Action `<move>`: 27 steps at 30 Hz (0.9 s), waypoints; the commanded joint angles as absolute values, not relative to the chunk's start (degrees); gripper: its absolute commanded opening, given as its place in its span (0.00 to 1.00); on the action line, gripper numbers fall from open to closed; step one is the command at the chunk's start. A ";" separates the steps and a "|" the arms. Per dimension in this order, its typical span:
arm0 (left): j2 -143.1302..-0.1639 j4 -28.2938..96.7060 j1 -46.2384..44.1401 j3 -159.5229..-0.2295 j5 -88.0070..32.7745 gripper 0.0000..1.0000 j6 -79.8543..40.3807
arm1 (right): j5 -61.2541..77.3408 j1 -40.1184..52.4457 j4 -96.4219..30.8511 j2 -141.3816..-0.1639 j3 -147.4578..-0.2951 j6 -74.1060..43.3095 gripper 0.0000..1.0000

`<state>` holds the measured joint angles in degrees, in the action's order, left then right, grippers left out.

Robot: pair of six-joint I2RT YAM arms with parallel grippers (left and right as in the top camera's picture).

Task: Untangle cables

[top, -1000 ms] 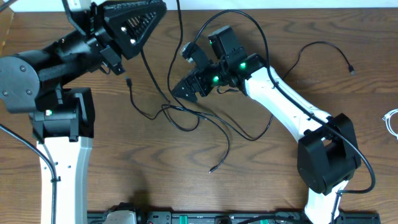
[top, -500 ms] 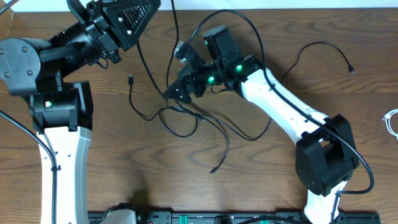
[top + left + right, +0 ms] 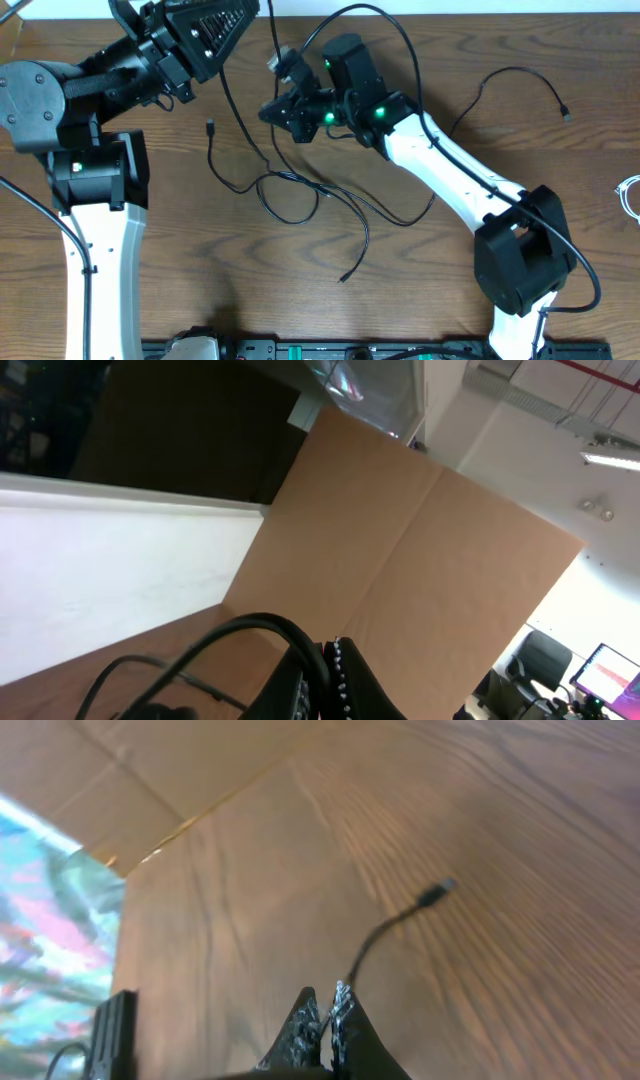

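Observation:
The thin black cable lies in a tangle (image 3: pixel 300 185) at mid-table, with one plug (image 3: pixel 210 127) to the left and another (image 3: pixel 343 276) nearer the front. One strand rises to my left gripper (image 3: pixel 252 10) at the far edge. In the left wrist view that gripper (image 3: pixel 330 665) is shut on the black cable (image 3: pixel 230 630). My right gripper (image 3: pixel 266 110) hovers above the tangle, pointing left. In its wrist view it (image 3: pixel 325 1000) is shut, and a plug (image 3: pixel 437 893) lies beyond the tips; I cannot tell if the cable is pinched. The white cable (image 3: pixel 630 195) shows at the right edge.
Another thin black cable (image 3: pixel 500 72) with a plug (image 3: pixel 567 115) curves across the far right of the wooden table (image 3: pixel 200 270). The thick robot cable (image 3: pixel 400 30) arcs over the right arm. The left arm's base (image 3: pixel 95 190) stands at the left.
My right gripper has moved away from the tangle toward the far edge and gone from open to shut. The left arm shifted slightly a second ago and is still moving. The tangle barely shifted.

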<state>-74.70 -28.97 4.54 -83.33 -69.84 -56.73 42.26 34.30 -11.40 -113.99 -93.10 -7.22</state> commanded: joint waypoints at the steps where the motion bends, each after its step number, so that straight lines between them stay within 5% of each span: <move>1: -74.87 -26.26 6.46 -84.18 -72.18 0.07 -54.28 | 35.51 31.31 -14.44 -113.97 -93.60 -9.43 0.01; 11: -77.71 -2.79 10.63 -84.07 -72.86 0.07 -37.39 | 13.96 16.58 -27.09 -102.74 -94.24 -8.23 0.01; 19: -78.46 -2.17 10.81 -84.07 -72.86 0.07 -36.40 | 10.87 1.41 -28.58 -90.13 -101.14 -8.10 0.01; 27: -78.46 -2.13 10.81 -83.83 -72.31 0.07 -35.55 | 17.30 0.25 -38.74 -88.38 -102.28 -8.08 0.01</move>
